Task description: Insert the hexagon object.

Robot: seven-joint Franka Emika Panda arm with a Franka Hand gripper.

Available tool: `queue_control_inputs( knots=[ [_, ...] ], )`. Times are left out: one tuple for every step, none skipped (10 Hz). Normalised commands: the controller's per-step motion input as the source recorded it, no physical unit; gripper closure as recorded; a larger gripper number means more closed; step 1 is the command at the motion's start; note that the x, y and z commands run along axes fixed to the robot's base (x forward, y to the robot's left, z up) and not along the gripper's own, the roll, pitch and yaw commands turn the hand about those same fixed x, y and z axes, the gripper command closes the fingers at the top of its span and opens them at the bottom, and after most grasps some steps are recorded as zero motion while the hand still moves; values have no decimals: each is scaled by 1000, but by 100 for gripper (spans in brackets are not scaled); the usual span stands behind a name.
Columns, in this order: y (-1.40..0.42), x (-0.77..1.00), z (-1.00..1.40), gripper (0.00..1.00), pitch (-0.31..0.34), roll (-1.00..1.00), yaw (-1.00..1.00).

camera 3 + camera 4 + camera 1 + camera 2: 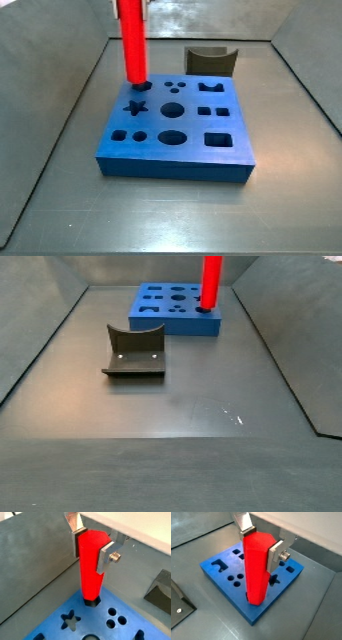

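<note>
- I see the hand (91, 546) clamped on the red hexagon peg (90, 567) near its upper end, silver fingers (107, 558) flat against opp. faces in both wrist views
- Peg stands upright; its lower tip is just above a dark hole at a corner of the blue block (93, 619), seen in a wrist view.
- In a side view the peg (132, 42) is above the blue block (174, 160) at its far left corner, next to the star cutout (135, 108)
- Block has approx. a dozen shaped holes: round, square, star, etc
- Block rests on the grey desk (201, 416), fixture (134, 351) well apart from it, on the desk floor
- Hand itself is out of frame in one side view; only the peg (210, 281) shows
</note>
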Motion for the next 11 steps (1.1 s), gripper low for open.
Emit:
queue_control_inputs(
  knots=[
    [0,211,-397,100,0,0,0],
    [-211,289,-311,100,20,10,0],
    [-254,274,-280,100,24,31,0],
    [-211,266,-354,100,0,20,0],
    [-183,263,-451,100,0,43,0],
    [-146,109,-769,100,-26,56,0],
    [-217,0,-1000,100,-59,153,69],
    [-366,-140,-734,100,-51,326,169],
    [-383,-223,-509,100,-64,431,229],
    [0,-89,0,100,-96,0,23],
    [0,0,0,100,0,0,0]
  ],
)
